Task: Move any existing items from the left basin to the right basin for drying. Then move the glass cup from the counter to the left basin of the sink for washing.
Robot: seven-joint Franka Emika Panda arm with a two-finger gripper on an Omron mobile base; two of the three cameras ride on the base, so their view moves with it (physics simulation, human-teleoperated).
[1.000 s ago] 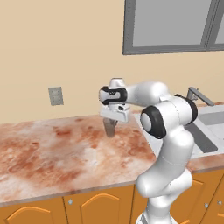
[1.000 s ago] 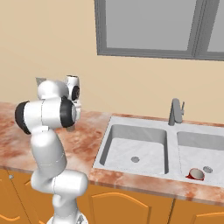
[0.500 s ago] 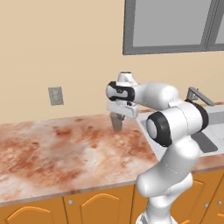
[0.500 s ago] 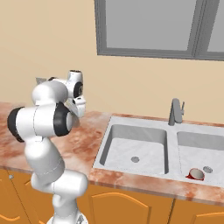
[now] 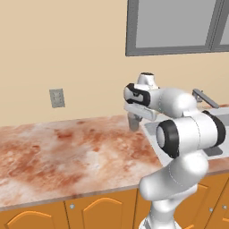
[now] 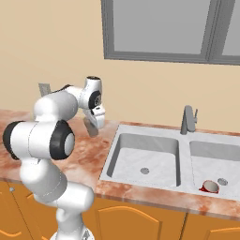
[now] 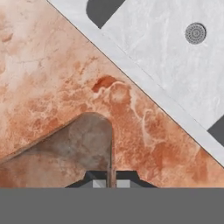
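My gripper [image 5: 134,115] is shut on the wall of the glass cup [image 5: 133,122], a greyish-brown tumbler held in the air over the counter [image 5: 67,152], close to the sink's left rim [image 6: 108,159]. From the right base the gripper [image 6: 96,120] and glass cup [image 6: 91,126] hang left of the left basin [image 6: 145,157]. In the hand view the glass cup [image 7: 74,144] runs out to the left from the shut gripper [image 7: 111,179], with the left basin [image 7: 166,52] at the upper right. The red mug [image 6: 210,186] lies in the right basin [image 6: 211,154].
An angular grey faucet [image 6: 187,120] stands behind the divider between the basins. A wall outlet [image 5: 57,97] sits above the counter on the left. A window [image 6: 164,28] is above the sink. Orange cabinet doors [image 5: 94,210] run below the counter.
The arm has swung to the right along the counter, carrying the glass cup closer to the sink. The red mug has stayed in the right basin.
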